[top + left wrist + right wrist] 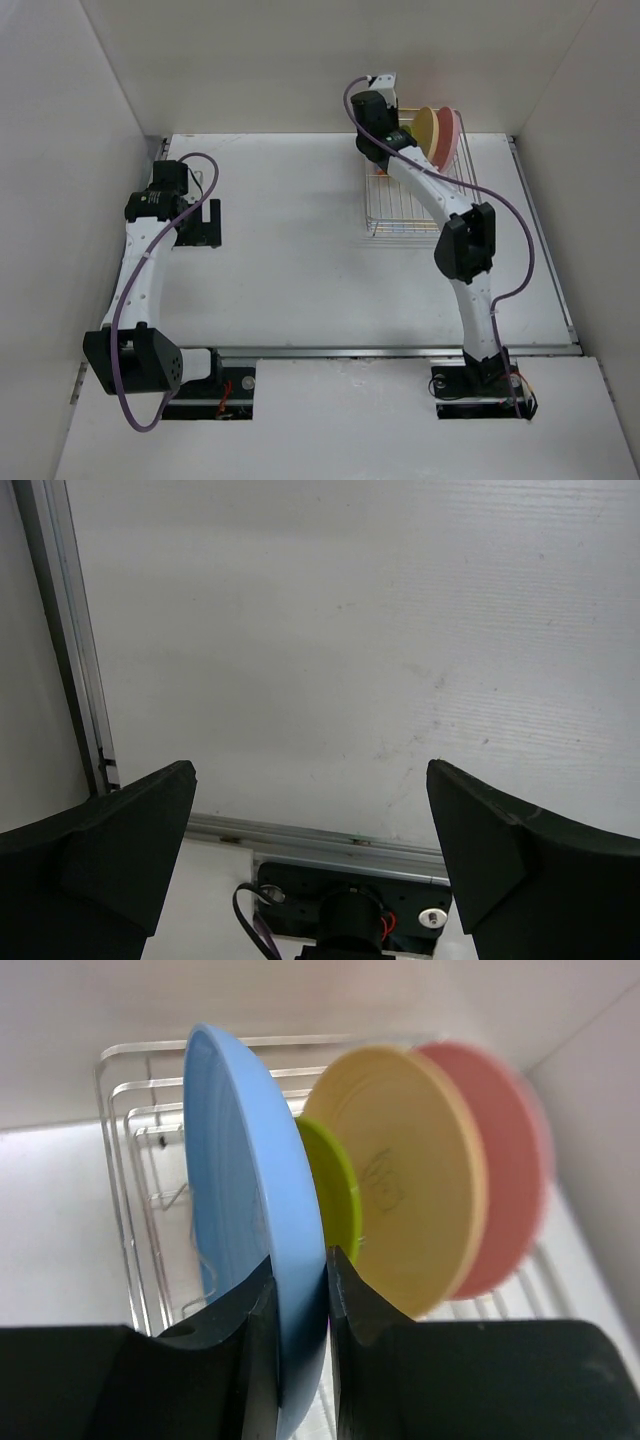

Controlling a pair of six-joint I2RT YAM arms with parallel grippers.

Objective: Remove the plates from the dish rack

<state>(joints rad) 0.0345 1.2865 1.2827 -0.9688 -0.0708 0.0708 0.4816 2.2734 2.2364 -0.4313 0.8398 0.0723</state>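
The wire dish rack (402, 214) stands at the back right of the table; its wires also show in the right wrist view (130, 1160). In it stand on edge a blue plate (240, 1160), a small lime green plate (338, 1188), a pale yellow plate (410, 1180) and a pink plate (510, 1190). The yellow plate (429, 128) and the pink plate (447, 136) also show from above. The orange plate is mostly hidden. My right gripper (300, 1262) is shut on the blue plate's rim, over the rack (385, 138). My left gripper (310, 770) is open and empty, well above the table's left side (205, 222).
White walls close in the table at the back, left and right. A metal rail (400, 350) runs along the near edge, and another (70, 660) along the left edge. The left arm's base (350, 910) sits below the near rail.
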